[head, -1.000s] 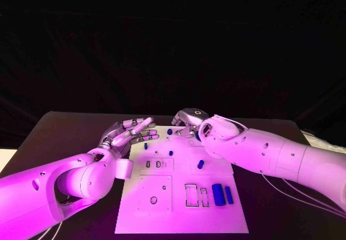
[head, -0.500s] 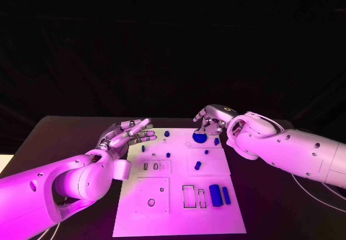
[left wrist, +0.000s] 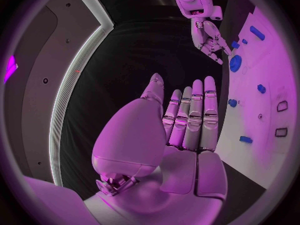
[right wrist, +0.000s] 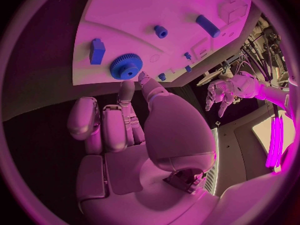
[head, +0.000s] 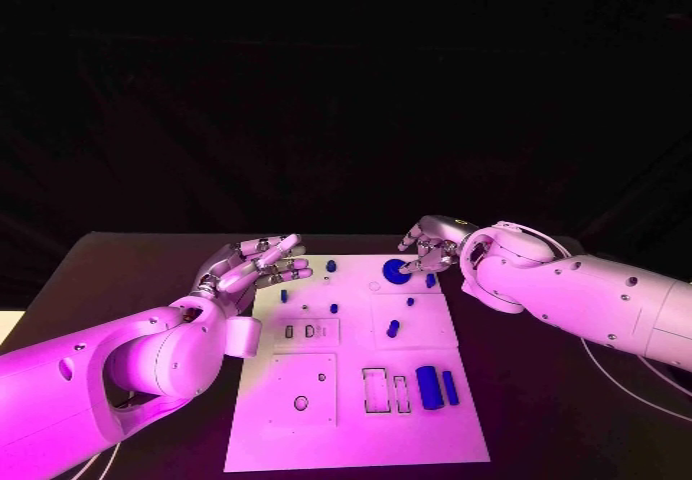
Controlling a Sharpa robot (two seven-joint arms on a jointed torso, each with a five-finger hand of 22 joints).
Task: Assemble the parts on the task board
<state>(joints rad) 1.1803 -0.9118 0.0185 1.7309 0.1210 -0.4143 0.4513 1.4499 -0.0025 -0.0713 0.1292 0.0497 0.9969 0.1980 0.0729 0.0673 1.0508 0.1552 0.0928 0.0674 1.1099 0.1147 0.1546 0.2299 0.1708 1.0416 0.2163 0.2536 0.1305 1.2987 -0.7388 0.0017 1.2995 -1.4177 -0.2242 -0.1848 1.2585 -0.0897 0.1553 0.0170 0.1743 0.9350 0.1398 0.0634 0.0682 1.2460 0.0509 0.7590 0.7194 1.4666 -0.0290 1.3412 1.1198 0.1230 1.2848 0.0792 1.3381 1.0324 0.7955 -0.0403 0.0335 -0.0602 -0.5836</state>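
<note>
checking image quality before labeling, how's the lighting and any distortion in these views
Head view: magenta light over the task board and both arms, black background, no distortion. Left wrist view: fisheye bends the board's edge; the left robot hand is evenly lit. Right wrist view: same curving; the blue gear stays sharp beyond the right robot hand.

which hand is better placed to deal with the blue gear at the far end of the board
The right hand, probably: its fingertips sit right beside the blue gear on the task board. The left hand hovers open off the board's left edge, farther from the gear.
</note>
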